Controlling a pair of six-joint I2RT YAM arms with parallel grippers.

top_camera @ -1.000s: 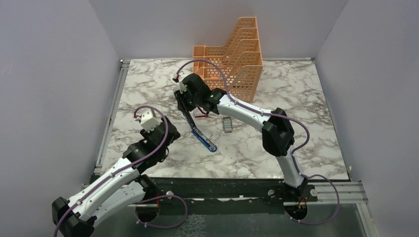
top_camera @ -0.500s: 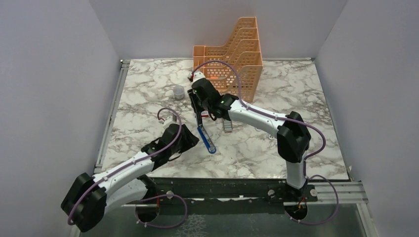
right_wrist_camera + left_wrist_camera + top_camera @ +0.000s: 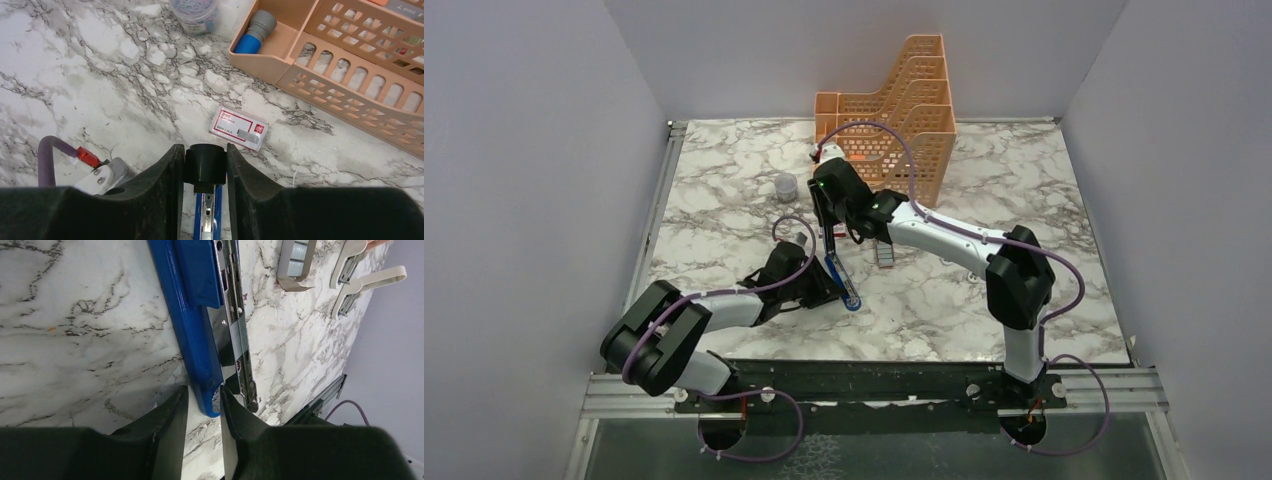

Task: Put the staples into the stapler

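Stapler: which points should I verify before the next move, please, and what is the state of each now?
1. Right gripper shut on black end of the stapler: ok.
2. Left gripper straddles its blue tip: ok; firm contact: cannot tell.
3. Metal channel exposed: ok.
4. Staples tray lying apart from both grippers: ok.
5. A gripper free to fetch staples: not ok.

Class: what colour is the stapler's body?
The stapler is blue; the left wrist view shows it best.
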